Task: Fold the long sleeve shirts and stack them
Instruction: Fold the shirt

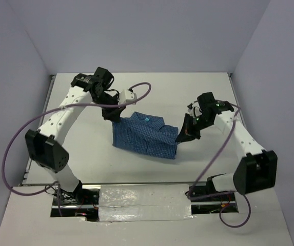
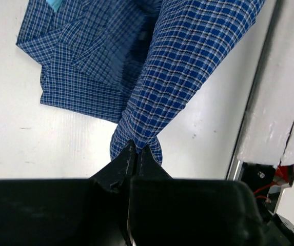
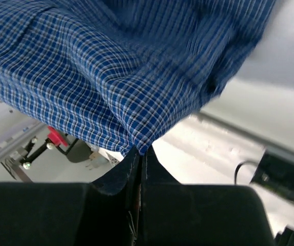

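One long sleeve shirt (image 1: pixel 145 134), blue with a fine check, is bunched in the middle of the white table, its collar at the far side. My left gripper (image 1: pixel 113 119) is shut on the shirt's left edge; in the left wrist view a fold of the fabric (image 2: pixel 172 77) rises from the pinched jaws of that gripper (image 2: pixel 137 151). My right gripper (image 1: pixel 179 138) is shut on the shirt's right edge, and the cloth (image 3: pixel 116 77) spreads up and left from the closed tips of this gripper (image 3: pixel 140 151).
White walls enclose the table (image 1: pixel 85 154) on three sides. A taped strip (image 1: pixel 144 197) and the arm bases lie along the near edge. A purple cable (image 1: pixel 18 138) loops off the left arm, another (image 1: pixel 234 220) off the right.
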You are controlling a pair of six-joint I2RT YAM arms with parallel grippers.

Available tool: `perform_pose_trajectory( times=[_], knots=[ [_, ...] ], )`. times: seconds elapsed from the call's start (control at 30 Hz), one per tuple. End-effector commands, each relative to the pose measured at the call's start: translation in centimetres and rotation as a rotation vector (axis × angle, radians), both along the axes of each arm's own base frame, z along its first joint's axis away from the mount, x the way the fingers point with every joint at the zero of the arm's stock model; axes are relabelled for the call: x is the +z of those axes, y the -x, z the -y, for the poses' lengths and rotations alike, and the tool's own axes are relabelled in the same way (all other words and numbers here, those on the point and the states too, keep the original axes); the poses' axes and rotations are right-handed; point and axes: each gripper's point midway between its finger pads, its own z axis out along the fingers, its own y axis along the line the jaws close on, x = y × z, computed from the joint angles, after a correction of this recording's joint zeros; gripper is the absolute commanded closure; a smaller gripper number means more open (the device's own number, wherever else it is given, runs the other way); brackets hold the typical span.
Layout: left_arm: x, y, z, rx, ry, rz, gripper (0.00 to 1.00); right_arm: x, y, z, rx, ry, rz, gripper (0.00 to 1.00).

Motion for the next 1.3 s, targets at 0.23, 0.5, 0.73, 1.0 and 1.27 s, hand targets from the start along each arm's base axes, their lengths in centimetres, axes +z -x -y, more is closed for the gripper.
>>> perform_pose_trajectory(
  times=[0.23,0.5,0.73,1.0,1.27],
  knots=[
    [-2.9,-8.6,-0.6,0.164,0.053,-0.086,1.0,-3.2,-10.5,0.9,0.059,-0.057,0.005,1.0],
    [-6.1,-13.0,0.2,0.231,0.069,-0.074,1.0,-4.9,-16.3,2.5,-0.02,-0.093,-0.024,1.0],
    [-8.6,-18.4,0.4,0.364,0.061,-0.006,0.98,-7.8,-21.2,2.9,-0.1,-0.088,-0.03,0.96],
    [-13.0,-21.7,0.3,0.459,0.039,-0.016,0.97,-8.0,-30.0,5.5,-0.229,-0.035,0.117,0.01],
    [-14.5,-23.3,0.6,0.517,0.053,-0.024,0.94,-0.7,-33.0,7.8,-0.229,0.132,0.503,0.0]
  ],
)
